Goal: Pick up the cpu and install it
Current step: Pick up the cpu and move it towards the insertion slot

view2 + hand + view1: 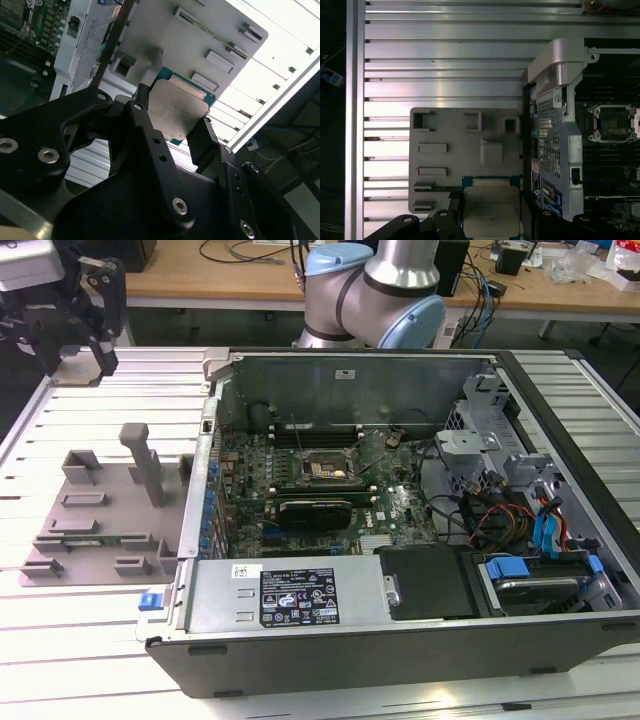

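The cpu (177,107) is a thin square chip with a pale metal top and a green edge. My gripper (175,119) is shut on it, with a black finger (145,107) on each of two opposite sides. The first wrist view shows the cpu (491,210) lifted above the grey plastic tray (455,150). In the exterior view my gripper (97,345) hangs high at the exterior view's far left, above the table behind the tray (90,530). The dark square socket (325,472) lies open on the motherboard in the case, and it shows as well in the first wrist view (612,122).
The open computer case (400,380) lies on its side on the slatted metal table (60,620), at the exterior view's right of the tray. The tray has an upright post (145,460). Cables and drive bays (520,520) fill the case's right end. The arm's base (375,290) stands behind the case.
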Tool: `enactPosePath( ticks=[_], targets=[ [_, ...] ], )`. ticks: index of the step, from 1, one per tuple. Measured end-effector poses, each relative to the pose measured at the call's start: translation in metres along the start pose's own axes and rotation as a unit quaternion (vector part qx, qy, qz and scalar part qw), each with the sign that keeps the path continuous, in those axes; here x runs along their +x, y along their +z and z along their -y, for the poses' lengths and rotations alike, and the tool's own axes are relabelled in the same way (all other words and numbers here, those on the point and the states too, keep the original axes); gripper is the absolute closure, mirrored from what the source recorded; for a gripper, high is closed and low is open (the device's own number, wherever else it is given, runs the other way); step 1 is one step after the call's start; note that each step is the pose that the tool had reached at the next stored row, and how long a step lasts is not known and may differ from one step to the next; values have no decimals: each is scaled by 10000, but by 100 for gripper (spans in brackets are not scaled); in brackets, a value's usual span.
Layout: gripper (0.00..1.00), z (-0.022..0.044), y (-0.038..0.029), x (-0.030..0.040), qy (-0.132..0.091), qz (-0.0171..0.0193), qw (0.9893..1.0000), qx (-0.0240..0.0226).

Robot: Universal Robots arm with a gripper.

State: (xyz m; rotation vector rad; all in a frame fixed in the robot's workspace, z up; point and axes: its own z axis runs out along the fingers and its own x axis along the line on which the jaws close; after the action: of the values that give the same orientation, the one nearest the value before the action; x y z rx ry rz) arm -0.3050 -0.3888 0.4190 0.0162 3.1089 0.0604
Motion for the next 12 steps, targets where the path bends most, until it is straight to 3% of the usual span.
enactPosePath(
  ticks=[4, 8, 12],
  targets=[
    [45, 0, 2, -69, 0, 0, 10000, 0],
    [45, -2, 6, -186, 0, 0, 10000, 0],
    [45, -3, 12, -373, 0, 0, 10000, 0]
  ],
)
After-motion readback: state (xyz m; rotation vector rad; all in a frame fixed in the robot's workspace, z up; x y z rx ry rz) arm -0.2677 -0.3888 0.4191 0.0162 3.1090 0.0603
